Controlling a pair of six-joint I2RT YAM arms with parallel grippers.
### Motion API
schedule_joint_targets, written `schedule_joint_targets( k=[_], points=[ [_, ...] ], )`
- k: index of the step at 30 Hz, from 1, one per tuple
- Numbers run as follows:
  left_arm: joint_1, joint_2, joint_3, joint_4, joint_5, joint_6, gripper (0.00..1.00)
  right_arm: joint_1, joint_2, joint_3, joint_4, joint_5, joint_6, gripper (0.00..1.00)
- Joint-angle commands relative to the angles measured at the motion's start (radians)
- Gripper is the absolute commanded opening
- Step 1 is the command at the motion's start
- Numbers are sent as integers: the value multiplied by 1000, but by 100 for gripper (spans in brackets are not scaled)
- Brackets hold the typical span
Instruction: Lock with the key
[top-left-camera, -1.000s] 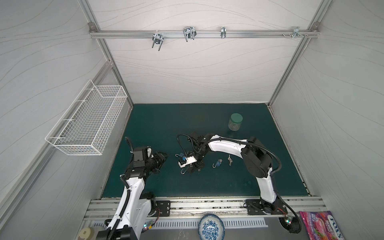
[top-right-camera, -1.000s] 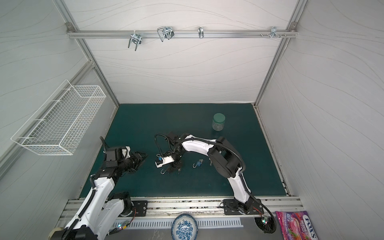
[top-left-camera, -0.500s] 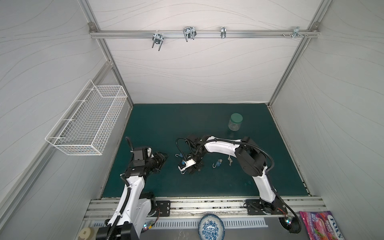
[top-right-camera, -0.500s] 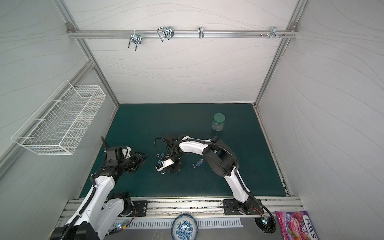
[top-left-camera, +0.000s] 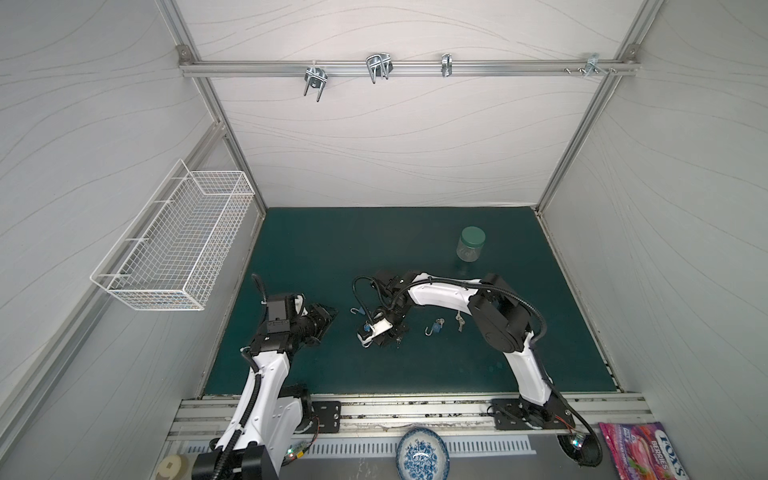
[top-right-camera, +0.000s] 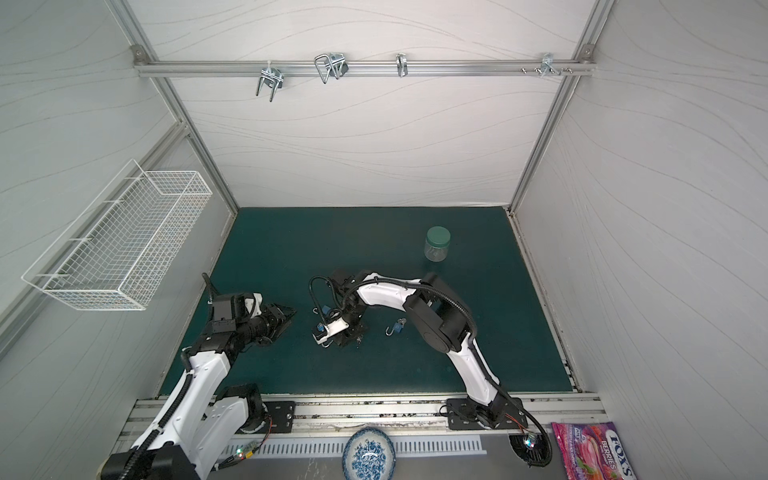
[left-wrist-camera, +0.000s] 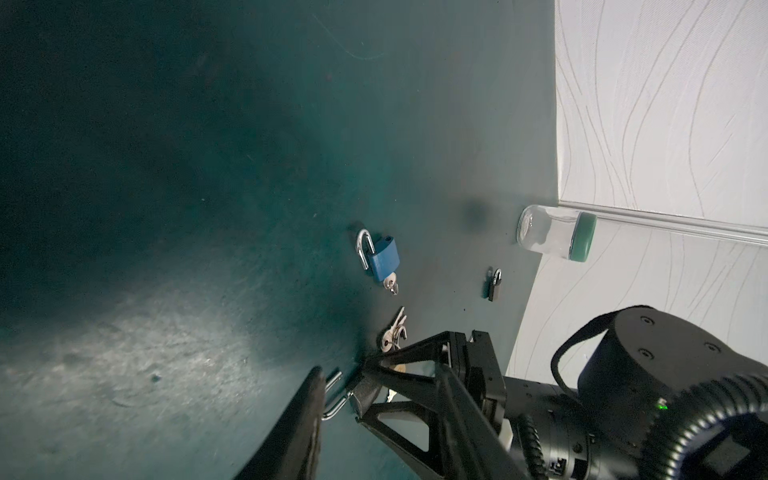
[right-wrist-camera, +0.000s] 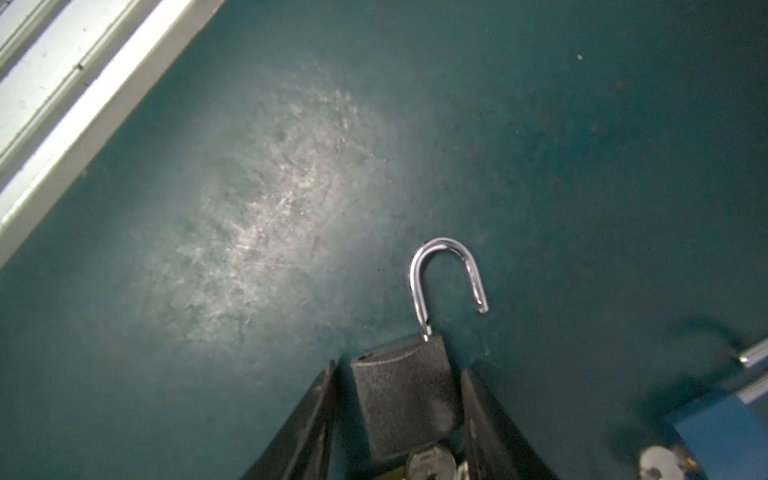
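In both top views the right end effector (top-left-camera: 380, 340) is reaching across the middle of the green worktop (top-left-camera: 332, 249), tips down low, while the left end effector (top-left-camera: 328, 319) is hanging off to the side. Containers: the clear jar (top-left-camera: 469, 253) is standing at the back, green lid on; the wire basket (top-left-camera: 174, 249) is hanging on the side wall; the patterned bowl (top-left-camera: 400, 455) is sitting off the mat at the front. Nothing is showing inside any of them.

Left wrist view: its own jaws are standing apart, gripping nothing, and the jar (left-wrist-camera: 544, 232) is looking bare inside.

Right wrist view: the jaws are standing apart, straddling the black padlock (right-wrist-camera: 405, 395) on the worktop. A dark sliver is showing on one side, so I'm judging it not clamped yet. The key (right-wrist-camera: 428, 463) is already sitting at the keyway end, and the shackle (right-wrist-camera: 444, 274) is gaping open. Pressing the shackle home and turning the key are looking like what's left.
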Motion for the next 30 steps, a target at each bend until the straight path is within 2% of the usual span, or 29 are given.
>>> schedule_joint_targets(
  k=[1, 12, 21, 24, 28, 30],
  points=[
    [5, 2, 21, 27, 10, 13, 45, 5, 18, -18, -2, 18, -34, 47],
    [4, -12, 46, -3, 11, 22, 44, 0, 18, -18, 15, 16, 9, 36],
    [5, -67, 96, -62, 12, 23, 44, -2, -82, -34, 77, -14, 78, 25],
    [5, -87, 124, -69, 27, 19, 44, -10, -162, -82, 164, -29, 171, 16],
    [4, -98, 169, -31, 96, 19, 44, -31, -302, -203, 350, 5, 385, 0],
    [4, -98, 194, 5, 144, 18, 44, -40, -376, -280, 436, 28, 496, 0]
  ],
)
